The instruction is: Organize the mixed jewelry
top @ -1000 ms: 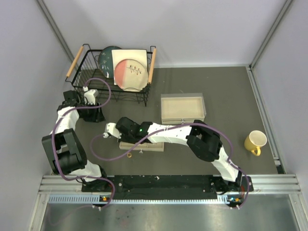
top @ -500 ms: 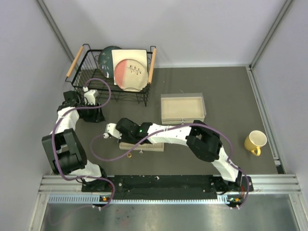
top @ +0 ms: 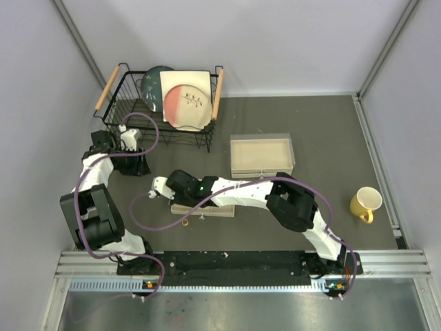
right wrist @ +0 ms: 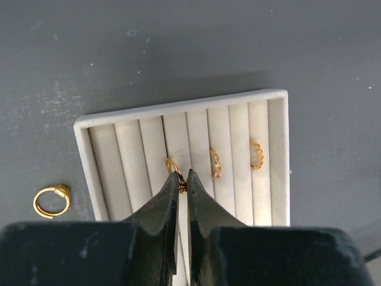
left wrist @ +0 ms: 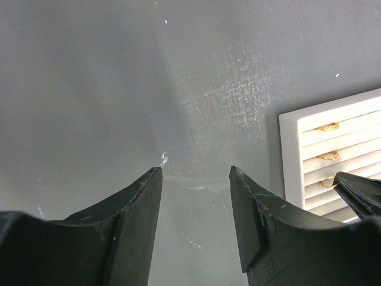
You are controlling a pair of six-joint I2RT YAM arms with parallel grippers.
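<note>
My right gripper is shut on a small gold ring and holds it at a slot of the white ring tray. Two more gold rings sit in slots behind it. A loose gold ring lies on the table in front of the tray, and it also shows in the top view. My left gripper is open and empty above bare table, left of the ring tray. In the top view it hangs by the rack. No silver bangle, chain or studs show clearly.
A black dish rack with plates stands at the back left. A beige compartmented box sits mid-table, behind the ring tray. A yellow mug stands at the right. Grey walls close in three sides.
</note>
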